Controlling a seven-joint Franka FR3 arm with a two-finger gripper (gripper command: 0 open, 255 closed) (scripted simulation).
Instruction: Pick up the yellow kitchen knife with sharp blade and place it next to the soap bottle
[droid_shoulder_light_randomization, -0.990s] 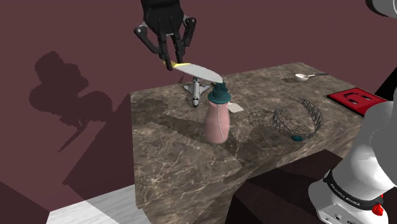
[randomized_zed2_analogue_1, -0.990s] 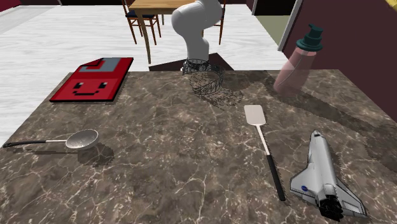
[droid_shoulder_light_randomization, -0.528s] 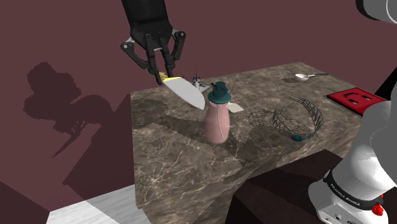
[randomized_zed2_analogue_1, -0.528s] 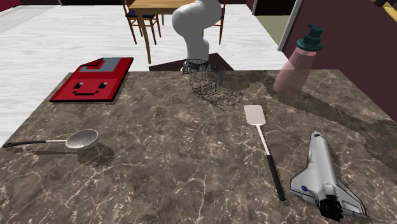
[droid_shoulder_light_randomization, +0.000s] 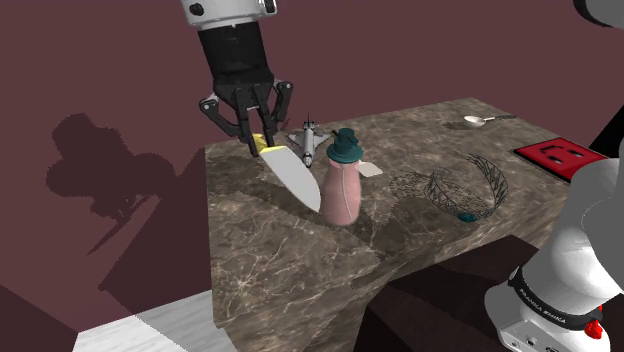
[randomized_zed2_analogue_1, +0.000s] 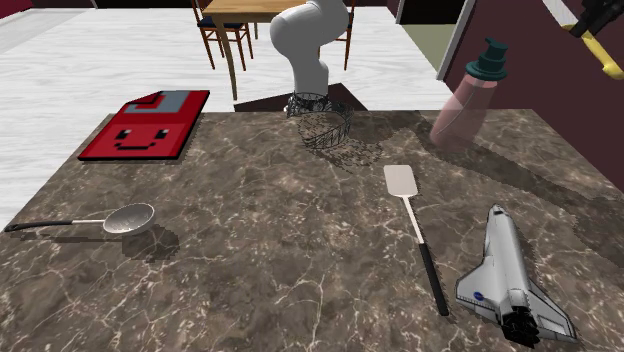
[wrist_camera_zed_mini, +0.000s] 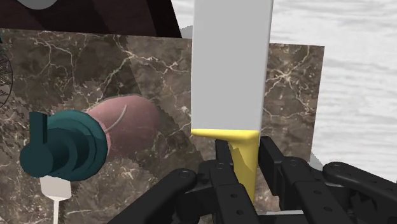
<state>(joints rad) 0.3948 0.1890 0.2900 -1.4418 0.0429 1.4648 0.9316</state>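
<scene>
My black gripper (droid_shoulder_light_randomization: 260, 138) hangs above the far corner of the marble table (droid_shoulder_light_randomization: 280, 270), shut on the yellow handle of the knife (droid_shoulder_light_randomization: 293, 178). The grey blade slants down toward the table, just to the shoulder view's left of the soap bottle (droid_shoulder_light_randomization: 340, 185), a pink bottle with a teal pump. In the wrist view the fingers (wrist_camera_zed_mini: 222, 167) clasp the knife's yellow handle (wrist_camera_zed_mini: 245, 159), and the soap bottle (wrist_camera_zed_mini: 83, 143) stands beside the blade. The handle's end (randomized_zed2_analogue_1: 603, 52) pokes in at the second exterior view's top right, past the soap bottle (randomized_zed2_analogue_1: 468, 100).
A toy space shuttle (droid_shoulder_light_randomization: 308, 140) and a spatula (randomized_zed2_analogue_1: 412, 218) lie behind the bottle. A wire tiara (droid_shoulder_light_randomization: 468, 186), a spoon (droid_shoulder_light_randomization: 484, 120) and a red floppy disk (droid_shoulder_light_randomization: 558, 154) sit toward the shoulder view's right. A dark red wall (droid_shoulder_light_randomization: 120, 80) runs behind the table.
The gripper has come down and shifted toward the shoulder view's left with the knife. The blade has swung from nearly level to slanting down beside the bottle.
</scene>
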